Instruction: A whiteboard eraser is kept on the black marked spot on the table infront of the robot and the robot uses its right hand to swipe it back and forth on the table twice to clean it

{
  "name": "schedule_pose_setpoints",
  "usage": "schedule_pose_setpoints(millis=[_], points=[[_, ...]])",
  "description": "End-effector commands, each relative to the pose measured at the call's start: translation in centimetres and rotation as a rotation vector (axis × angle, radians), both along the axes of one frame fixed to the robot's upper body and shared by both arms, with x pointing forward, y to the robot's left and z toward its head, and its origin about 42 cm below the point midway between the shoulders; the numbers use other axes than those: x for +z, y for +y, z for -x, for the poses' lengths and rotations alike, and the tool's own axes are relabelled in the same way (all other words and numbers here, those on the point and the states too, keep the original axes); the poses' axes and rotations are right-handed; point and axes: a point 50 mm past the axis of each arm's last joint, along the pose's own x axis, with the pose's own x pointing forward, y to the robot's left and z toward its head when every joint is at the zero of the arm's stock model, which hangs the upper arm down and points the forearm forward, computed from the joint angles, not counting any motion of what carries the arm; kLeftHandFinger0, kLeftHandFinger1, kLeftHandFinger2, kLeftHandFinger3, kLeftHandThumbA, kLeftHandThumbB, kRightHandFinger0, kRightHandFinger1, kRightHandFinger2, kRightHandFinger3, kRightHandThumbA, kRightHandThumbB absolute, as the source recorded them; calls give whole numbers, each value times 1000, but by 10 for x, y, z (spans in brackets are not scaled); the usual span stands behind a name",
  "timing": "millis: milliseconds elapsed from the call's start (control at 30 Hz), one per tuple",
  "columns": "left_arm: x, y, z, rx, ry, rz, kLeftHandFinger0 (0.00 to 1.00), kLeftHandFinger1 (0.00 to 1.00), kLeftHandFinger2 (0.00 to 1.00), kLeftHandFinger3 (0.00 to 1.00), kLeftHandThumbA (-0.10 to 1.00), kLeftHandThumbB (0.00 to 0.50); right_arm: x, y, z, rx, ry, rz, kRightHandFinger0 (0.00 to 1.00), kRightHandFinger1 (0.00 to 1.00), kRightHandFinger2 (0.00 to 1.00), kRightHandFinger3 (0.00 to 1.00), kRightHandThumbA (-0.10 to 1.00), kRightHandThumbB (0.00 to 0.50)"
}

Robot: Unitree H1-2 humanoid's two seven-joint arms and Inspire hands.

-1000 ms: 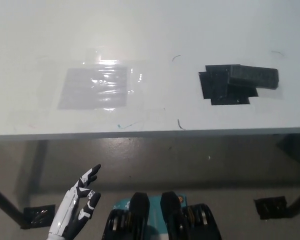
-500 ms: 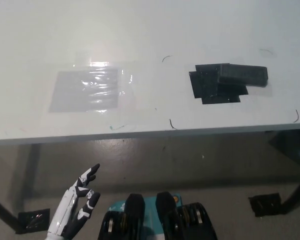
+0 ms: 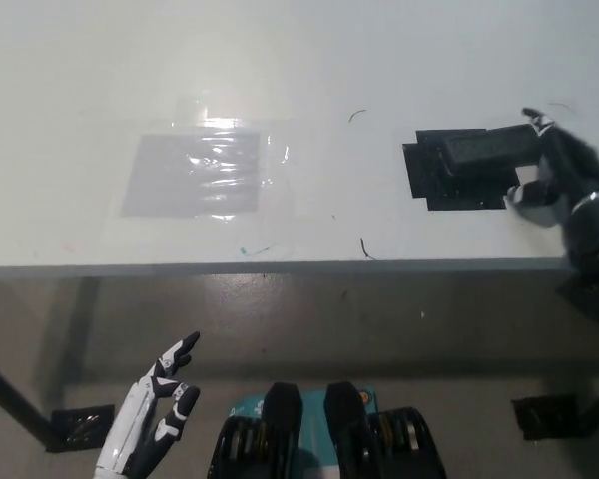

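Bare table (image 3: pixel 309 60) lies left of the eraser (image 3: pixel 487 150).

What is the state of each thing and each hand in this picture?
Whiteboard eraser: lying flat on the black marked spot, not lifted.
Right hand: at the eraser's right end, fingers apart, not yet closed on it.
Left hand: resting low, below the table edge, open, holding nothing.
Clear plastic sheet: flat on the table, untouched.
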Motion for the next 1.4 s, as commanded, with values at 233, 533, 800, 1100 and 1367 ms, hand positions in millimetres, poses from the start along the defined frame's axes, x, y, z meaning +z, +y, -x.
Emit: schedule_pose_setpoints(millis=[233, 533, 800, 1100, 1367], points=[[-9, 19, 10, 10, 14, -12, 1000, 1000, 1000, 1000, 886, 397, 306, -58, 292, 591, -1323, -517, 1000, 1000, 1000, 1000, 902, 255], [-15, 17, 11, 5, 35, -8, 1000, 1000, 1000, 1000, 873, 390, 215, -48, 378, 956, -1215, -683, 1000, 1000, 1000, 1000, 662, 449], [-17, 11, 9, -15, 42, -4, 1000, 1000, 1000, 1000, 872, 378, 95, 40, 419, 828, -742, -1206, 1000, 1000, 1000, 1000, 966, 416], [-14, 15, 9, -16, 35, 5, 1000, 1000, 1000, 1000, 862, 382, 34, 87, 419, 697, -499, -1219, 1000, 1000, 1000, 1000, 1000, 225], [-18, 8, 14, -43, 53, -5, 1000, 1000, 1000, 1000, 910, 398, -88, 91, 300, 389, -211, -1030, 1000, 1000, 1000, 1000, 1000, 274]])
